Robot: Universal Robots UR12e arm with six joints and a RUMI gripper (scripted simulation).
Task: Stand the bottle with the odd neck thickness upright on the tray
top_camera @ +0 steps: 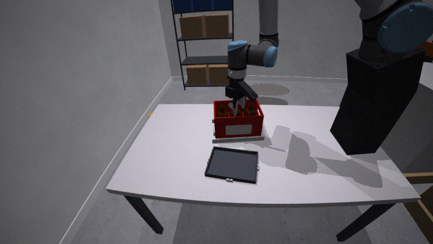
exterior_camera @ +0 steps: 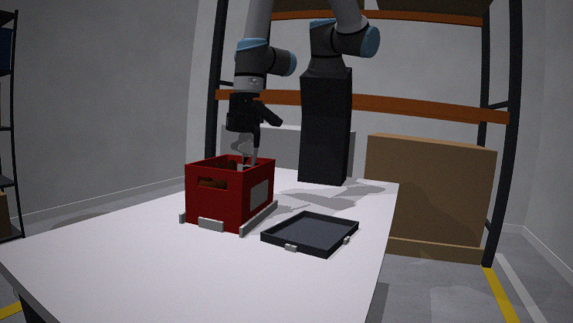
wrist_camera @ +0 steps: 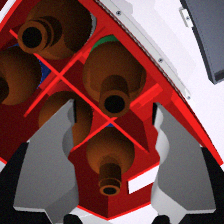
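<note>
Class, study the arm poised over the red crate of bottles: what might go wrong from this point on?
1. The gripper straddles one bottle, fingers apart and near the red dividers; closing might catch a wall.
2. The crate stands loose, so a snagged bottle may drag it.
3. Necks look alike here; this may be the wrong bottle.
</note>
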